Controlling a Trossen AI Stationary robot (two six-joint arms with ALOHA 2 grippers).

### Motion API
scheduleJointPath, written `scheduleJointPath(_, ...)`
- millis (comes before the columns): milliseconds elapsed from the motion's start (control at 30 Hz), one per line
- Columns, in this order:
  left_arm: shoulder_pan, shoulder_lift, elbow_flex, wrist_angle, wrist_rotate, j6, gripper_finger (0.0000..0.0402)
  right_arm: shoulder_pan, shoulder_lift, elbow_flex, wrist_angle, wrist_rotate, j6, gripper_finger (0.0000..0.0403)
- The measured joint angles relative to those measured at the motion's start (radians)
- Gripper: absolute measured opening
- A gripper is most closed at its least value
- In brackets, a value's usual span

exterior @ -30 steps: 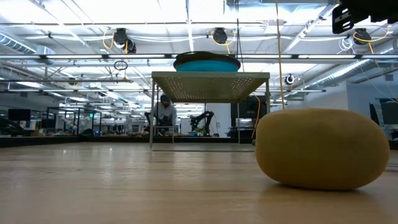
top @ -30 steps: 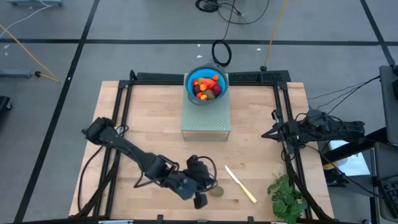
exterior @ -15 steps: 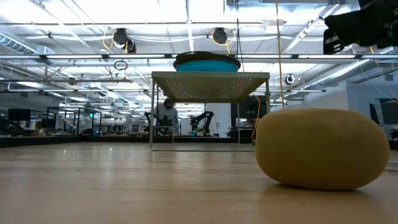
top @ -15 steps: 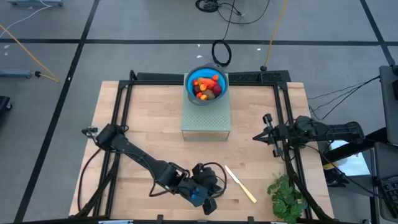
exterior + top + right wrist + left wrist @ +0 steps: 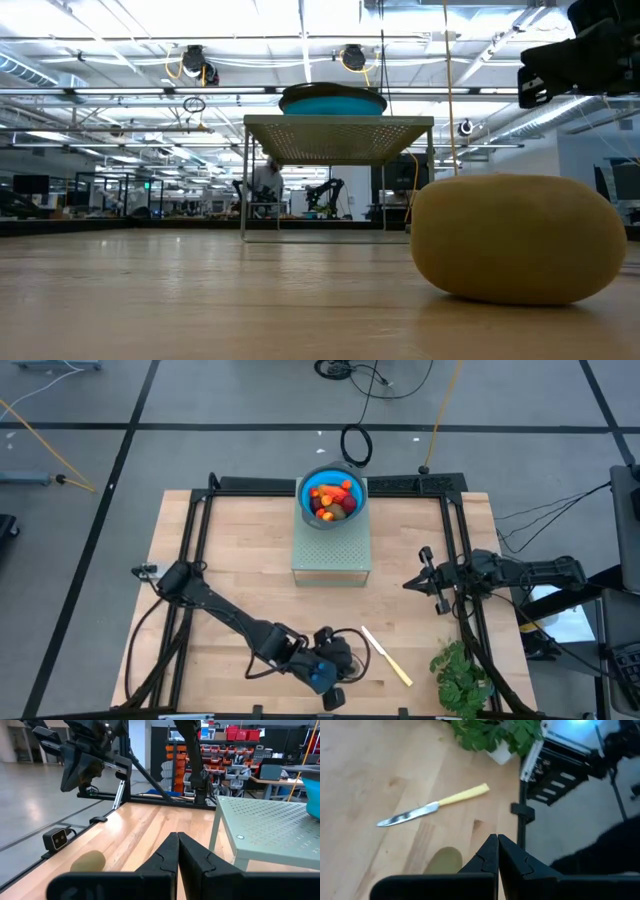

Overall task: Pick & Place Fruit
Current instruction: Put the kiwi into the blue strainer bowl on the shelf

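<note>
One brown-green kiwi-like fruit (image 5: pixel 518 238) lies on its side on the bare wood near the table's front edge, also seen as an oval (image 5: pixel 444 861) in the left wrist view. My left gripper (image 5: pixel 497 838) hangs shut above it, slanting down toward the table's right, and its arm (image 5: pixel 345 660) hides the kiwi from above. Several other fruit pieces sit in a blue bowl (image 5: pixel 332 500) on a pale green stand (image 5: pixel 332 555) at the far middle. My right gripper (image 5: pixel 410 581) is shut, held level at the right edge and pointing left.
A cream-handled knife (image 5: pixel 387 656) lies just right of the kiwi. A green leafy bunch (image 5: pixel 460 675) sits at the near right corner. A black frame (image 5: pixel 200 530) runs along the table's sides. A small camera box (image 5: pixel 57 837) sits by the near edge.
My left gripper has gone down and toward the table's near right, and its arm now covers the kiwi in the high view. My right arm has sunk and its gripper has reached farther toward the table's left. The kiwi has not moved.
</note>
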Motion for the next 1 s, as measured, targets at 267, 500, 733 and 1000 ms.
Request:
scheduleJointPath(267,0.013,0.042,0.000,-0.004,0.053,0.014,0.0001,0.000,0.000,0.000,0.000,-0.001,-0.001,0.0000)
scheduleJointPath(500,0.019,0.068,-0.001,-0.008,0.072,0.017,0.0016,0.000,0.000,0.000,0.000,-0.002,-0.003,0.0000)
scheduleJointPath(733,0.042,0.065,-0.001,0.003,0.074,0.014,0.0012,0.000,0.000,0.000,0.000,-0.002,0.000,0.0000)
scheduleJointPath(1000,0.062,0.066,-0.014,-0.004,0.082,-0.033,0.0036,0.000,0.000,0.000,0.000,-0.002,0.000,0.0000)
